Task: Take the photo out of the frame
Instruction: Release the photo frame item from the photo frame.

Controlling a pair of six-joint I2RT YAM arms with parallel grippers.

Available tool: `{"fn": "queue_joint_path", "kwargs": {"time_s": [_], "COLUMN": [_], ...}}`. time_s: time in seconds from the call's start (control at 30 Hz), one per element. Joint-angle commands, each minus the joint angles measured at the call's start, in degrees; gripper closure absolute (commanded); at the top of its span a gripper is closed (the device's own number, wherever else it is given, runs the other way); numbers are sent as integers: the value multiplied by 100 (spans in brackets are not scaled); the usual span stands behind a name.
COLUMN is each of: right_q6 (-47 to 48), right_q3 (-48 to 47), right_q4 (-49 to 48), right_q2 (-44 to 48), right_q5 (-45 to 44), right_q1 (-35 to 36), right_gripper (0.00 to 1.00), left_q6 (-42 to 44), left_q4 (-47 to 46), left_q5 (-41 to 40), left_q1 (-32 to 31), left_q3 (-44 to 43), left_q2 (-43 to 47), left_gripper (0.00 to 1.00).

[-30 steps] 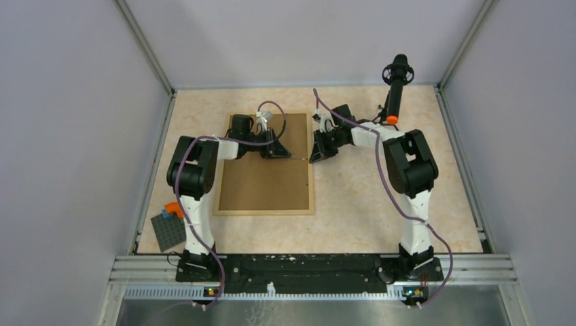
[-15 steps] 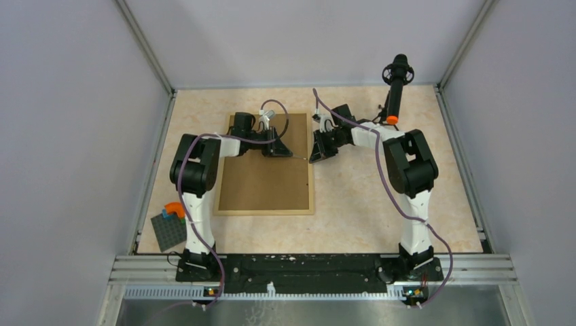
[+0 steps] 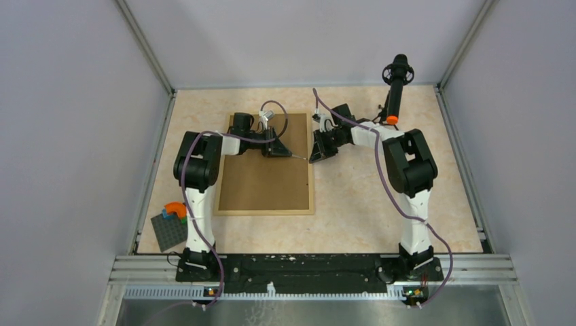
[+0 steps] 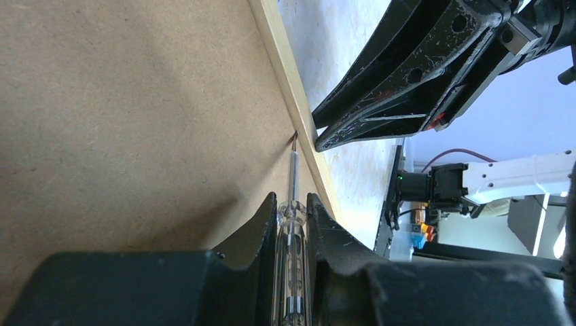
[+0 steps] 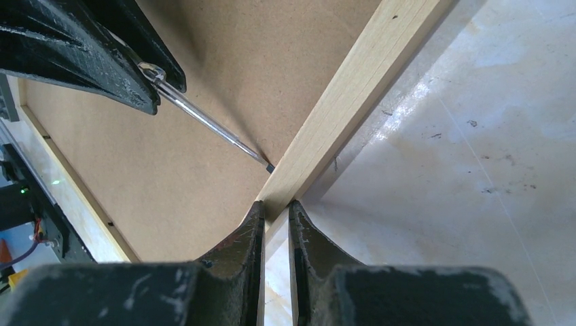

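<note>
The frame [image 3: 265, 212] is lying back up at the bench's [image 3: 353, 204] 10 o'clock, with matte brown fibreboard [image 3: 261, 183] inside thin pale-wood rails. At its 2 o'clock edge the left end effector [image 4: 292, 200] is clamping a clear-handled screwdriver [image 4: 293, 170], whose steel tip is touching the rail's inner edge. The right end effector [image 5: 275, 207] is holding its nearly closed tips against that rail's outer side. The photo is not showing from this side.
</note>
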State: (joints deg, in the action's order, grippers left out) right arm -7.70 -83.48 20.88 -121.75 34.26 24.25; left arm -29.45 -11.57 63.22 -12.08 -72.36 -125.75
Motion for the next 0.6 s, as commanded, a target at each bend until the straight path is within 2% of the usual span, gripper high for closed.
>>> {"fn": "queue_joint_path", "kwargs": {"time_s": [0.0, 0.57], "right_q6": [279, 278], "right_q3": [71, 91], "right_q4": [-144, -172], "right_q2": [-679, -718], "right_q5": [-814, -767], "right_q1": [262, 282], "right_gripper": [100, 100], "left_q6": [158, 367], "left_q4": [320, 590], "left_q5": [-617, -702], "left_q1": [-539, -559], "left_q3": [18, -226], "left_q2": [-652, -1160], "left_gripper": [100, 100]}}
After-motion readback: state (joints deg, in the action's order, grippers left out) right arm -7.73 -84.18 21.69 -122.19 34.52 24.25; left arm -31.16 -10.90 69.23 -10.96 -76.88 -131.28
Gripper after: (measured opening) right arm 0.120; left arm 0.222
